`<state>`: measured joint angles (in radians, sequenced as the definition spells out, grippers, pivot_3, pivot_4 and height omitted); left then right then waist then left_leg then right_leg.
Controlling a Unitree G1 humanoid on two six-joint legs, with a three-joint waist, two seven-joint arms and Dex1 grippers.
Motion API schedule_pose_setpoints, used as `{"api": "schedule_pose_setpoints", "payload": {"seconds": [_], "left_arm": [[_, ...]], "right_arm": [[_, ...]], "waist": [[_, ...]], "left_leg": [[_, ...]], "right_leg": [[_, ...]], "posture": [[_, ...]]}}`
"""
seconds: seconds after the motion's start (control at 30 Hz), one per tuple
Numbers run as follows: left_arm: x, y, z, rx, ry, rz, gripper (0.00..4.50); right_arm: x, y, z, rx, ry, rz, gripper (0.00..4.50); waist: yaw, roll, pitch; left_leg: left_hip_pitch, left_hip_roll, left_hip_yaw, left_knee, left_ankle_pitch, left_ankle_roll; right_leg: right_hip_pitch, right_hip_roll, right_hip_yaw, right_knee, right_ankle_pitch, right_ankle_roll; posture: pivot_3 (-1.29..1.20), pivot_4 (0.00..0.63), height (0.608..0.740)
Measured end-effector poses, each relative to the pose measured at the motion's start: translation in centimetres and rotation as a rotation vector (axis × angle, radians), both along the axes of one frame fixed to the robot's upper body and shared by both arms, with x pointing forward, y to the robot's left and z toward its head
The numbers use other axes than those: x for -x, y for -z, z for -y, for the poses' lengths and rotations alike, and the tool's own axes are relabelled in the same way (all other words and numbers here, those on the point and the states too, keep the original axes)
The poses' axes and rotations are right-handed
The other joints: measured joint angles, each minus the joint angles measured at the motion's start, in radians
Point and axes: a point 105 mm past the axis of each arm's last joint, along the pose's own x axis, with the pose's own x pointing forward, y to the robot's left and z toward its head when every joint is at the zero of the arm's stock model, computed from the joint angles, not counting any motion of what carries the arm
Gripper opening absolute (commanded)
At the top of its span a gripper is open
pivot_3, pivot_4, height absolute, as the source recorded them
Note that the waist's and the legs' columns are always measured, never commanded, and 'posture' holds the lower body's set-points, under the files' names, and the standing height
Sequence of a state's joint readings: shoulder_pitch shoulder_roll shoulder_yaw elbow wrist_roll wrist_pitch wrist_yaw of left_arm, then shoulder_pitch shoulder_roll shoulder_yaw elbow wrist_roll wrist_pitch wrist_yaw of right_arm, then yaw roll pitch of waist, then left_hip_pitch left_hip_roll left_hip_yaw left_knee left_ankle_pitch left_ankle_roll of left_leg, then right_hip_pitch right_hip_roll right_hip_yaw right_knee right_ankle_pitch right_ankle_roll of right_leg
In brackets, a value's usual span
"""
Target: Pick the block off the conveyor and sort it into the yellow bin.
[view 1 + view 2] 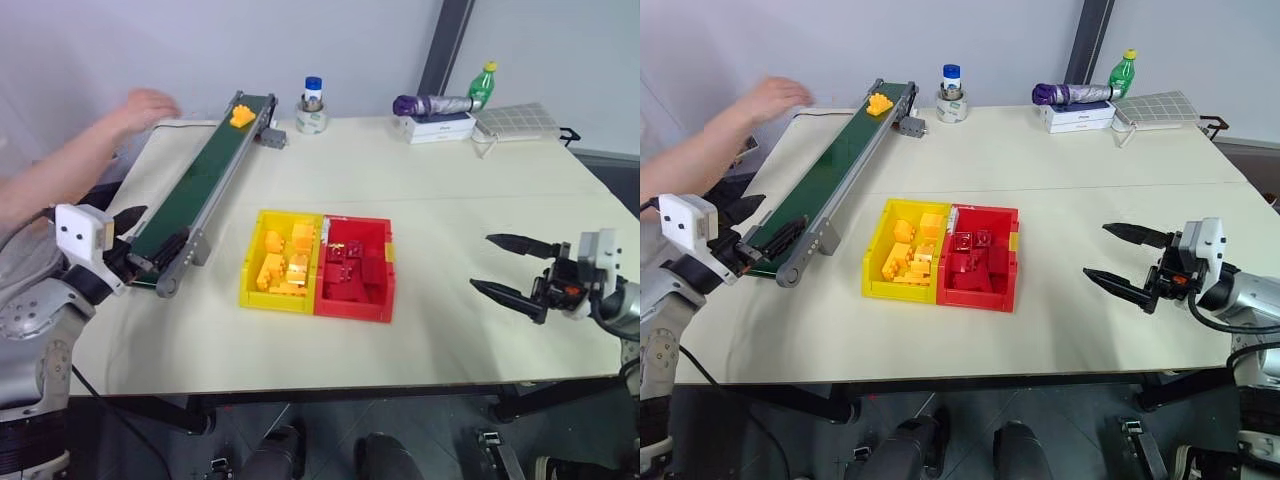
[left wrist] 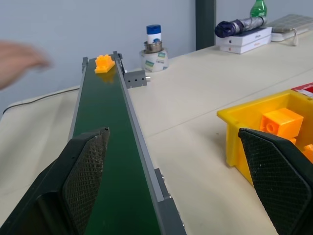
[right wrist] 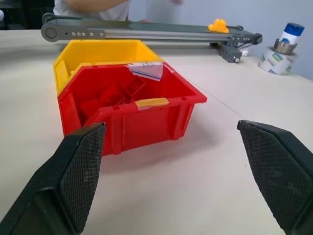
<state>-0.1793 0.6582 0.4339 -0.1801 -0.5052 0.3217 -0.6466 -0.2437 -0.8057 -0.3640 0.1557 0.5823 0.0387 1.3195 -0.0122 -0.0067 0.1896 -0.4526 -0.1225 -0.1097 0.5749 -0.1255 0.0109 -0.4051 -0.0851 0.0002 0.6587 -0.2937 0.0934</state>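
Right now the block point(image 1: 242, 116) sits at the conveyor's point(image 1: 196, 184) far end, straight up the belt from the left gripper point(image 1: 128, 236) waiting at the near end, jaws spread and empty; the right gripper point(image 1: 512, 268), also released, is far off right

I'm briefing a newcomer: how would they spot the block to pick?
Find the conveyor along the table's left side. At its far end, by a person's hand, sits the block: yellow-orange, studded, alone on the belt, unlike the bricks in the yellow bin.
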Motion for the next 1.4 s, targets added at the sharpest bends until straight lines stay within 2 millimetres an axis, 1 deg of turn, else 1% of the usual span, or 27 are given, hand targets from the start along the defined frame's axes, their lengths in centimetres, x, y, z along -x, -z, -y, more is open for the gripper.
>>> {"api": "schedule_pose_setpoints", "payload": {"seconds": [0.33, 0.5, 0.63, 0.77, 0.87, 0.9, 0.97, 1.07, 1.13, 1.23, 1.4], "left_arm": [[0.3, 0.6, -0.4, -0.033, -0.021, 0.002, 4.46], [0.7, 0.7, -1.4, -0.025, -0.072, 0.014, 4.46], [1.7, 0.5, -3.1, 0.002, -0.211, 0.054, 4.46], [3.2, 1.4, -5.0, 0.021, -0.394, 0.074, 4.46], [4.2, 2.3, -5.9, 0.086, -0.509, 0.076, 4.46], [4.5, 2.7, -6.0, 0.107, -0.536, 0.069, 4.46], [5.2, 3.5, -5.6, 0.128, -0.553, 0.054, 4.46], [5.4, 4.0, -4.8, 0.117, -0.534, 0.036, 4.46], [5.3, 4.1, -4.7, 0.115, -0.532, 0.034, 4.46], [5.0, 4.0, -5.1, 0.101, -0.542, 0.031, 4.46], [4.4, 3.3, -5.4, 0.078, -0.531, 0.045, 4.46]], "right_arm": [[-0.3, -0.3, -0.3, -0.002, -0.005, 0.006, 4.5], [-0.4, -0.2, -0.5, 0.0, -0.012, 0.004, 4.5], [-0.5, -0.3, -0.6, 0.001, -0.013, 0.005, 4.5], [-0.6, -0.2, -0.7, 0.007, -0.013, 0.004, 4.5], [-0.7, -0.2, -0.8, 0.008, -0.016, 0.003, 4.5], [-0.7, -0.2, -0.9, 0.008, -0.016, 0.003, 4.5], [-0.7, -0.2, -0.9, 0.006, -0.016, 0.003, 4.5], [-0.8, -0.2, -1.0, 0.002, -0.012, 0.001, 4.5], [-0.8, -0.1, -1.1, -0.001, -0.014, 0.001, 4.5], [-0.9, -0.1, -1.2, -0.006, -0.01, -0.003, 4.5], [-0.8, -0.6, -1.6, 0.003, -0.016, 0.018, 4.5]], "waist": [[0.002, 0.0, 0.0], [0.002, 0.0, 0.0], [-0.001, 0.0, 0.0], [0.002, 0.0, 0.0], [0.005, 0.0, 0.0], [0.005, 0.0, 0.0], [0.006, 0.0, 0.0], [0.006, 0.0, 0.0], [0.005, 0.0, 0.0], [0.004, 0.0, 0.0], [0.004, 0.0, 0.0]], "left_leg": [[0.0, 0.0, 0.0, 0.0, 0.0, 0.0], [0.0, 0.0, 0.0, 0.0, 0.0, 0.0], [0.0, 0.0, 0.0, 0.0, 0.0, 0.0], [0.0, 0.0, 0.0, 0.001, 0.0, 0.0], [0.0, 0.0, 0.0, 0.001, 0.0, 0.0], [0.0, 0.0, 0.0, 0.001, 0.0, 0.0], [0.0, 0.0, 0.0, 0.001, 0.0, 0.0], [0.0, 0.0, 0.0, 0.001, 0.0, 0.0], [0.0, 0.0, 0.0, 0.001, 0.0, 0.0], [0.0, 0.0, 0.0, 0.001, 0.0, 0.0], [0.0, 0.0, 0.0, 0.001, 0.0, 0.0]], "right_leg": [[0.0, 0.0, 0.0, 0.0, 0.0, 0.0], [0.0, 0.0, 0.0, 0.0, 0.0, 0.0], [0.0, 0.0, 0.0, 0.0, 0.0, 0.0], [0.0, 0.0, 0.0, 0.0, 0.0, 0.0], [0.001, 0.0, 0.0, 0.0, 0.0, 0.0], [0.001, 0.0, 0.0, 0.0, 0.0, 0.0], [0.002, 0.0, 0.0, 0.0, 0.0, 0.0], [0.002, 0.0, 0.0, 0.0, 0.0, 0.0], [0.002, 0.0, 0.0, 0.0, 0.0, 0.0], [0.001, 0.0, 0.0, 0.0, 0.0, 0.0], [0.001, 0.0, 0.0, 0.0, 0.0, 0.0]], "posture": [[0.0, 0.15, 0.74], [0.0, 0.15, 0.74], [0.0, 0.15, 0.74], [0.0, 0.15, 0.74], [0.0, 0.15, 0.74], [0.0, 0.15, 0.74], [0.0, 0.15, 0.74], [0.0, 0.15, 0.74], [0.0, 0.15, 0.74], [0.0, 0.15, 0.74], [0.0, 0.15, 0.74]]}}
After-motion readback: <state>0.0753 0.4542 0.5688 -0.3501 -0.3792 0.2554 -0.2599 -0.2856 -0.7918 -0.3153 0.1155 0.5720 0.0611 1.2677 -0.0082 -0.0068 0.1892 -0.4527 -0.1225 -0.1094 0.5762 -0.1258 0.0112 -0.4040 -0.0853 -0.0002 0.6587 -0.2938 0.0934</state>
